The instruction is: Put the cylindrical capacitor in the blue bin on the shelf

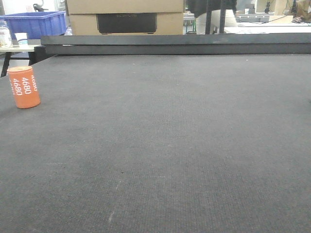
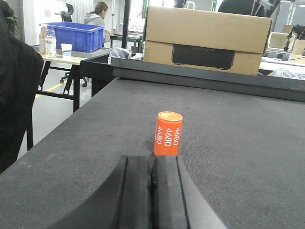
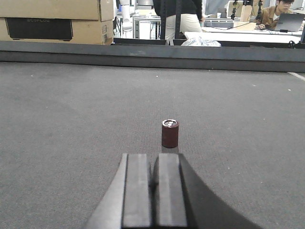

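Observation:
The orange cylindrical capacitor point(image 1: 23, 87) marked "4680" stands upright on the dark table top at the far left. In the left wrist view the capacitor point(image 2: 167, 134) stands just ahead of my left gripper point(image 2: 152, 160) and slightly to its right, apart from it. The left gripper is shut and empty. My right gripper point(image 3: 153, 156) is shut and empty, with a small dark red cylinder point(image 3: 170, 133) standing just ahead of it. The steel shelf is out of view. Neither gripper shows in the front view.
A blue bin point(image 1: 34, 23) sits on a side table beyond the far left corner and also shows in the left wrist view point(image 2: 78, 36). A cardboard box point(image 1: 125, 17) stands behind the table's raised back rail point(image 1: 175, 44). People work at desks behind.

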You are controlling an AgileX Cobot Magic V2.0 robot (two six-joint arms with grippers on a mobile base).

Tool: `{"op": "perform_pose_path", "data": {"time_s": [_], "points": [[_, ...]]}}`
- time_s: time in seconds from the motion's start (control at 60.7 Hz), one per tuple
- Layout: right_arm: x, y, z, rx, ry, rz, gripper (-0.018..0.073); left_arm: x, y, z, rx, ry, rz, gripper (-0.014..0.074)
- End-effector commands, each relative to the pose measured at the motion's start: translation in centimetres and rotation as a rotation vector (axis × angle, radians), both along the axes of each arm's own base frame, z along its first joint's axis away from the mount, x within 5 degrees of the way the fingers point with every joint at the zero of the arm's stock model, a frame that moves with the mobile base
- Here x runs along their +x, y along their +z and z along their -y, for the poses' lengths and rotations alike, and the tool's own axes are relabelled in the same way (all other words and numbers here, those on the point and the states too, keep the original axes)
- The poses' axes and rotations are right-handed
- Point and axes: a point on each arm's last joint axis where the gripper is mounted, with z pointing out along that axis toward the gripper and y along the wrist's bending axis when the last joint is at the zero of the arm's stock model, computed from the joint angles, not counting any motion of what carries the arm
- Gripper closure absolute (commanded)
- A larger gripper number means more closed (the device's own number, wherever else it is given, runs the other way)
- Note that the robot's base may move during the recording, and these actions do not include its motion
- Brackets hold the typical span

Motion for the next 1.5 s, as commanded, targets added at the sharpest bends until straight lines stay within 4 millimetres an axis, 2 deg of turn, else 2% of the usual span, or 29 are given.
{"op": "perform_pose_path", "data": {"time_s": [0.0, 0.56, 0.873, 0.972, 1.054, 1.17, 1.252, 1.367, 1.483], "points": [[0.0, 0.2, 0.1, -0.011, -0.008, 0.026, 0.0721, -0.1, 0.2, 0.0, -0.006, 0.001, 0.018, 0.0707], [0.0, 0.2, 0.1, -0.011, -0.008, 0.026, 0.0721, -0.1, 0.8, 0.0, -0.010, 0.000, 0.087, 0.0707], [-0.1, 1.6, 0.2, -0.009, -0.027, 0.179, 0.0721, -0.2, 1.5, 0.0, -0.015, -0.002, 0.162, 0.0707], [-0.2, 1.8, 0.2, -0.009, -0.027, 0.188, 0.0721, -0.6, 3.3, 0.0, 0.009, 0.002, 0.161, 0.0707], [-0.7, 4.2, 0.1, -0.010, -0.019, 0.209, 0.0721, -1.1, 5.6, -0.1, 0.043, 0.011, 0.157, 0.0707], [-2.7, 9.5, 0.0, -0.014, -0.004, 0.270, 0.0721, -1.4, 10.2, -0.2, 0.061, 0.025, 0.136, 0.0704], [-3.5, 12.1, -0.1, -0.017, 0.009, 0.254, 0.0721, -0.8, 12.4, -0.3, 0.063, 0.029, 0.087, 0.0652], [-3.2, 15.4, -0.2, -0.020, 0.018, 0.207, 0.0721, 0.6, 14.9, -0.2, 0.063, 0.032, 0.009, 0.0470], [-1.6, 17.7, -0.2, -0.020, 0.018, 0.171, 0.0720, 2.4, 16.2, 0.0, 0.065, 0.013, -0.048, 0.0248]]}}
